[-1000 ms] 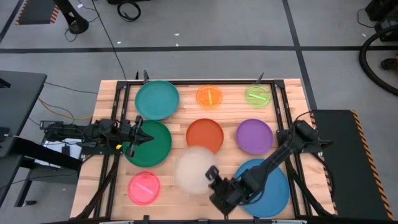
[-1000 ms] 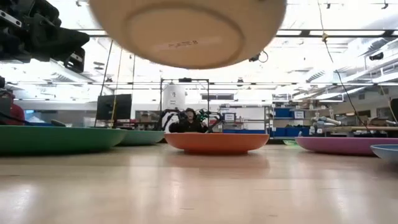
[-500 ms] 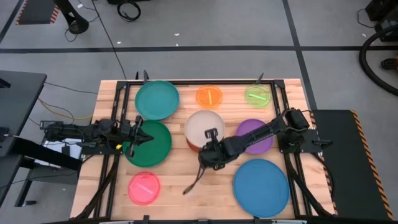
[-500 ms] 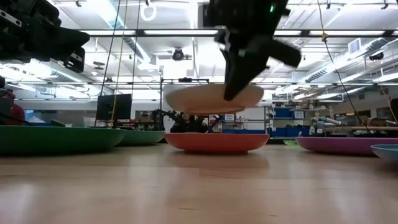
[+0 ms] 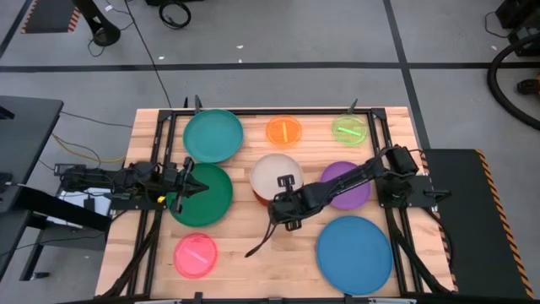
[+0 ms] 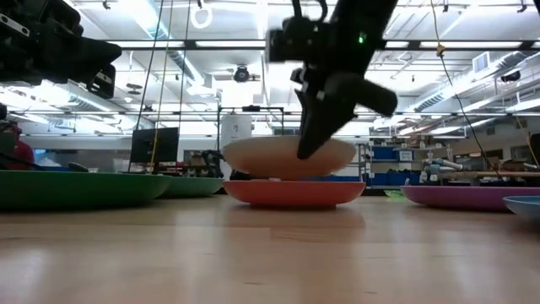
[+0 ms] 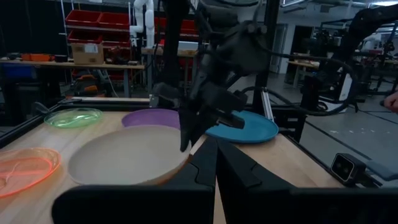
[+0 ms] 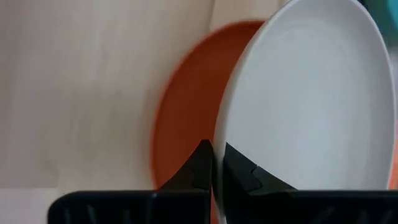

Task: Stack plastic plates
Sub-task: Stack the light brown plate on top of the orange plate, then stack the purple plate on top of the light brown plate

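The right gripper (image 5: 284, 187) reaches in over the middle of the table (image 5: 236, 257), its two fingers pressed together on the near rim of the cream plate (image 5: 277, 173); in the right wrist view the fingertips (image 8: 211, 163) meet right at that plate's edge. The cream plate (image 6: 287, 157) sits just above the red-orange plate (image 6: 293, 193); in the low view a narrow gap shows between the two, and from above the cream one covers nearly all of the red-orange one, leaving only a sliver at its near edge.

Just beside the right arm lies the purple plate (image 5: 348, 186), partly crossed by the arm's links. The large blue plate (image 5: 354, 255) lies at the near right, apart from the gripper. At the far edge sit the small orange plate (image 5: 284, 131) and the lime plate (image 5: 348, 129), with the teal plate (image 5: 213, 135) further left. The translucent pink plate (image 5: 195, 255) lies at the near left corner.

The left gripper (image 5: 192, 187) hangs over the dark green plate (image 5: 205, 198) at the table's left side, its fingers closed together with nothing between them, pointing toward the cream plate. Nothing stands between the two grippers but plates and bare wood.
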{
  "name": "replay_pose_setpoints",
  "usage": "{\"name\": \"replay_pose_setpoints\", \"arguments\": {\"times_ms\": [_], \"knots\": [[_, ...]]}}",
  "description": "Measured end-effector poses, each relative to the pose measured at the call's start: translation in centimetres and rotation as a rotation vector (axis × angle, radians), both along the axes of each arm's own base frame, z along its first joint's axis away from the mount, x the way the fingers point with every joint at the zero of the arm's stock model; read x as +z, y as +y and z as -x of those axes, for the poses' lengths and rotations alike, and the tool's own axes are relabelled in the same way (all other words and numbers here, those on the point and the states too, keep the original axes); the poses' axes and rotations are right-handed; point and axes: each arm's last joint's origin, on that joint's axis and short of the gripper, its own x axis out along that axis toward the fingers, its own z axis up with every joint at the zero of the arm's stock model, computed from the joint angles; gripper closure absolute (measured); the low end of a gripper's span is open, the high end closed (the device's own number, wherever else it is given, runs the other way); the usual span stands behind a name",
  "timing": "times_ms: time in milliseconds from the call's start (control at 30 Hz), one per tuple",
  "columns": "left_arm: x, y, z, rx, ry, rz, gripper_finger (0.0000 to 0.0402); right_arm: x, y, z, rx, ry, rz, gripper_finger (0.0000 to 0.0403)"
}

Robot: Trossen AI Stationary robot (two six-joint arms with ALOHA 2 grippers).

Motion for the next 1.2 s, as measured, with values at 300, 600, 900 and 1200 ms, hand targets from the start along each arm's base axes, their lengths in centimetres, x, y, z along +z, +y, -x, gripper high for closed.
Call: {"name": "replay_pose_setpoints", "arguments": {"times_ms": [300, 600, 900, 1200], "knots": [[0.0, 0.0, 0.0, 0.000, 0.000, 0.000, 0.0388, -2.1, -0.5, 0.7, -0.037, -0.003, -0.011, 0.0380], [0.0, 0.0, 0.0, 0.000, 0.000, 0.000, 0.0388, -2.1, -0.5, 0.7, -0.029, -0.009, 0.014, 0.0335], [0.0, 0.0, 0.0, 0.000, 0.000, 0.000, 0.0388, -1.3, -0.7, 0.8, -0.073, -0.045, 0.074, 0.0264], [0.0, 0.0, 0.0, 0.000, 0.000, 0.000, 0.0388, 0.5, -0.5, 0.6, -0.114, -0.056, -0.002, 0.0254]]}}
